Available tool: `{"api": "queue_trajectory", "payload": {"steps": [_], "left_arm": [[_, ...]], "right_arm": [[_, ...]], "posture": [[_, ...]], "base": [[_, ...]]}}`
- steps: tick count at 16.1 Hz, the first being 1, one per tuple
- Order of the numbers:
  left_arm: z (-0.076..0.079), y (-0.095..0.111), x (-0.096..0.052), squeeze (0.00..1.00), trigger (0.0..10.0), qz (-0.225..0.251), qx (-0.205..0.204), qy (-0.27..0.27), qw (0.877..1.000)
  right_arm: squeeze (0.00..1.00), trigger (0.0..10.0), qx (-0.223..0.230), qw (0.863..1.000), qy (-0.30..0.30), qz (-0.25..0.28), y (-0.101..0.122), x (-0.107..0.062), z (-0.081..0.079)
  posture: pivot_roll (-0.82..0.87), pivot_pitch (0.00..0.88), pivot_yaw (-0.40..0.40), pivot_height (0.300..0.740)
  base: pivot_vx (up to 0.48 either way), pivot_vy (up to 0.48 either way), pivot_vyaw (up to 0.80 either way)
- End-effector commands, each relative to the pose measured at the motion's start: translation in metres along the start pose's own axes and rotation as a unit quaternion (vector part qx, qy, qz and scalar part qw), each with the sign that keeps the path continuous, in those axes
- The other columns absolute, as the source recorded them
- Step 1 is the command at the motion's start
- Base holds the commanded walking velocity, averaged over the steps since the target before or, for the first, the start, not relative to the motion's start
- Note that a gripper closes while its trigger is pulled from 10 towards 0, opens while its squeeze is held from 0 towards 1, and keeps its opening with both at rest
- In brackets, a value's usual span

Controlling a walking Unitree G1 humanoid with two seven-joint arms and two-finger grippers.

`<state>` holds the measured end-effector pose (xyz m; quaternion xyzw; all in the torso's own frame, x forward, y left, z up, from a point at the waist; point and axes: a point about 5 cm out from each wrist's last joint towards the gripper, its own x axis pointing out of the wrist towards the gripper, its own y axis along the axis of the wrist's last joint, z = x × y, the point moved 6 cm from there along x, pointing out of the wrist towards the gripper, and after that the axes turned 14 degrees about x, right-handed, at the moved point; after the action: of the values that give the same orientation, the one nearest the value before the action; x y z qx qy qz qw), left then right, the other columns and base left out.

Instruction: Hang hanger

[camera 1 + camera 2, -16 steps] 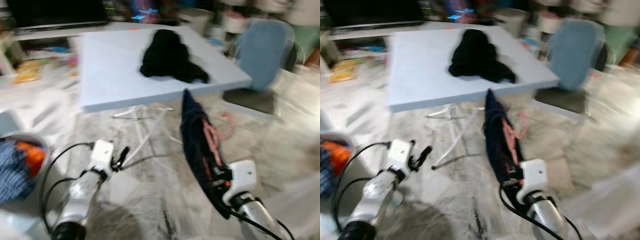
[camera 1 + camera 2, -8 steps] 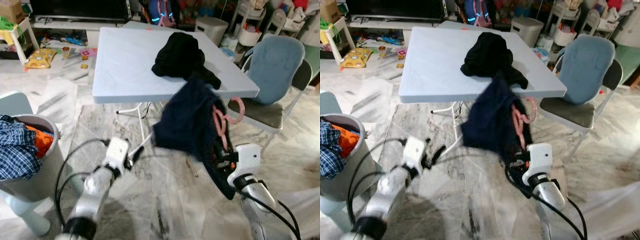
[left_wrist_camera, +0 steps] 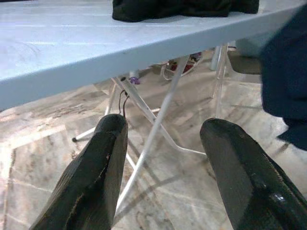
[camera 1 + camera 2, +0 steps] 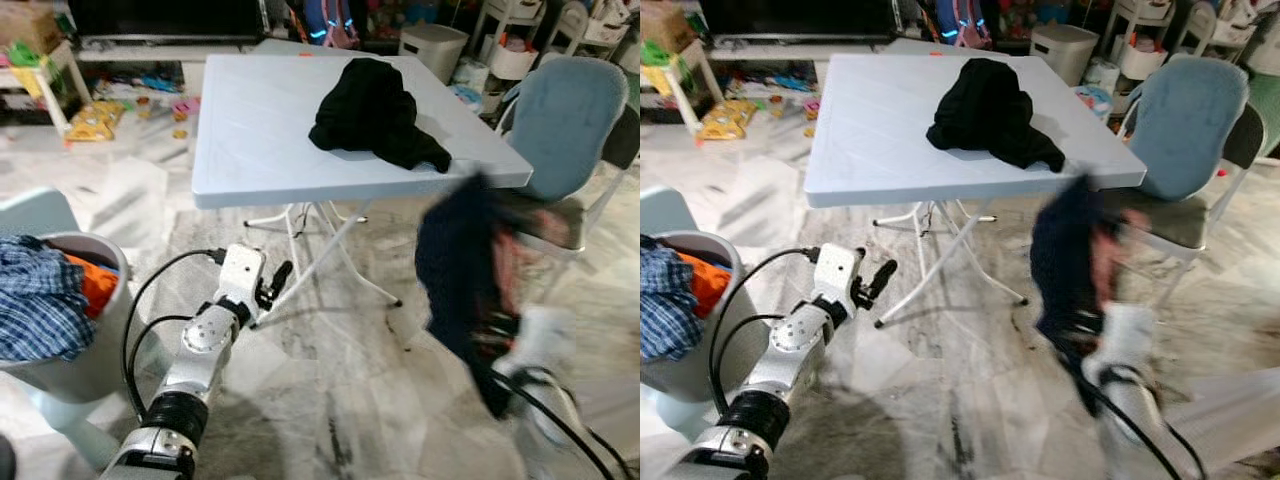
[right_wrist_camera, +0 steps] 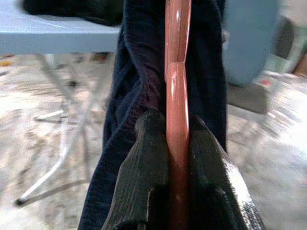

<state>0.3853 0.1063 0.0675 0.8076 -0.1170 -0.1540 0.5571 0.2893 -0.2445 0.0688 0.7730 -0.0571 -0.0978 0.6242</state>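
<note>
A pink hanger (image 5: 177, 91) carries a dark navy garment (image 4: 462, 270); my right gripper (image 5: 176, 139) is shut on the hanger's flat bar, held low over the floor beside the table's right corner. The garment and right arm are motion-blurred in the eye views. My left gripper (image 4: 277, 279) is open with nothing between its fingers (image 3: 98, 172), low in front of the table legs. A black garment (image 4: 373, 110) lies heaped on the light blue folding table (image 4: 250, 140).
A blue-backed chair (image 4: 565, 125) stands right of the table, close to the hanging garment. A grey laundry bin (image 4: 75, 330) holding plaid and orange clothes sits at the left. Toys, shelves and clutter line the far wall. Marble floor (image 4: 340, 400) lies in front.
The right arm swung the hanger and navy garment to the right, away from the table's front toward the chair. The camera shifted slightly. The left gripper stays open and low.
</note>
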Motion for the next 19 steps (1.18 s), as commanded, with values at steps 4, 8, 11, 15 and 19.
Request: {"api": "queue_trajectory", "payload": {"steps": [4, 8, 11, 15, 19], "left_arm": [[0.017, 0.007, 0.008, 0.00, 10.0, 0.004, -0.006, -0.037, 0.999], [0.012, 0.023, 0.022, 0.00, 10.0, 0.015, -0.015, -0.019, 1.000], [0.001, 0.022, 0.024, 0.00, 10.0, 0.007, -0.032, 0.002, 0.999], [0.010, 0.020, 0.023, 0.00, 10.0, 0.014, -0.043, -0.022, 0.999], [0.034, 0.023, 0.020, 0.00, 10.0, 0.031, -0.071, -0.090, 0.993]], "right_arm": [[0.00, 10.0, 0.002, 0.998, -0.045, 0.046, 0.022, -0.014, 0.018], [0.00, 10.0, -0.019, 0.997, 0.060, 0.045, 0.040, -0.016, -0.016], [0.00, 10.0, -0.055, 0.979, 0.196, 0.000, 0.045, -0.038, -0.041], [0.00, 10.0, -0.074, 0.935, 0.337, -0.083, 0.040, -0.075, -0.068], [0.00, 10.0, -0.071, 0.905, 0.399, -0.129, 0.044, -0.094, -0.076]], "posture": [[0.02, 0.000, 0.044, 0.740], [-0.01, 0.000, 0.016, 0.740], [-0.01, 0.000, -0.010, 0.740], [0.00, 0.000, -0.026, 0.740], [0.01, 0.000, -0.032, 0.740]], "base": [[0.000, 0.000, 0.00], [0.000, 0.000, 0.00], [0.000, 0.000, 0.00], [0.000, 0.000, 0.00], [0.000, 0.000, 0.00]]}}
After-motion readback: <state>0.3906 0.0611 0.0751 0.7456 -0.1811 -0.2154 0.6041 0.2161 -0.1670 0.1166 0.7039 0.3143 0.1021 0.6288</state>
